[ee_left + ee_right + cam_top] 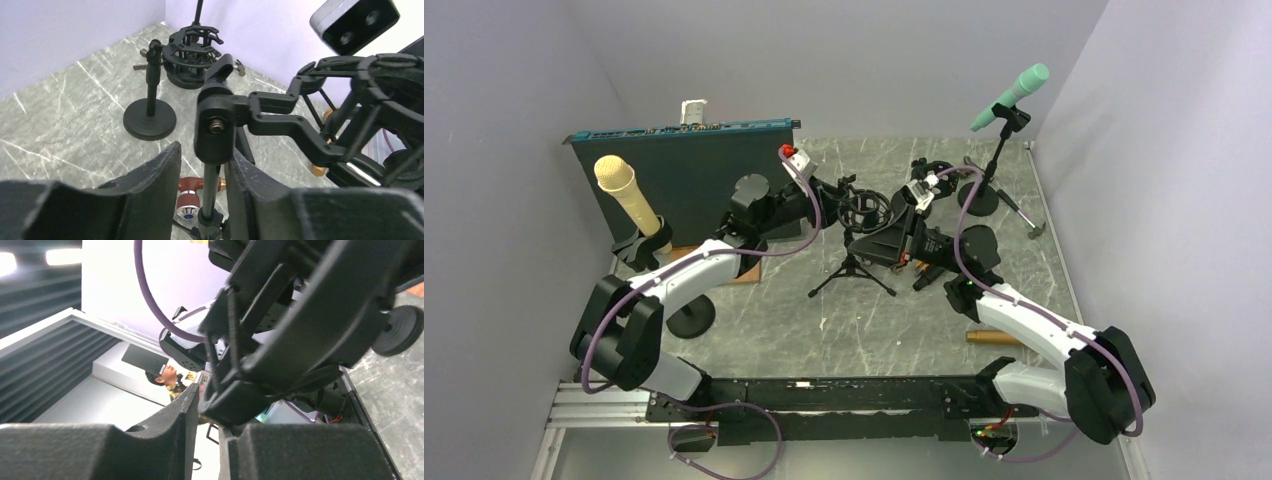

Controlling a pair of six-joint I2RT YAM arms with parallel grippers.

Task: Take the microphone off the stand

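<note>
Grey marbled bench (824, 330) between lilac walls. Nearest, the left hand (204, 165) sits narrow around the post of the tripod stand (852, 272), with a gap showing on one side. Just beyond, the right hand (206, 405) opens beside the black shock mount (380, 95). The microphone should sit there, but I cannot make it out. Judged step: bracing the stand, with a steady lift to follow. Farther clips hold a yellow microphone (629, 195) and a green microphone (1012, 95).

table (824, 340): grey marble | tripod stand (852, 278) centre | round-base stand (977, 198) far right | wooden rod (992, 338) near right
</note>
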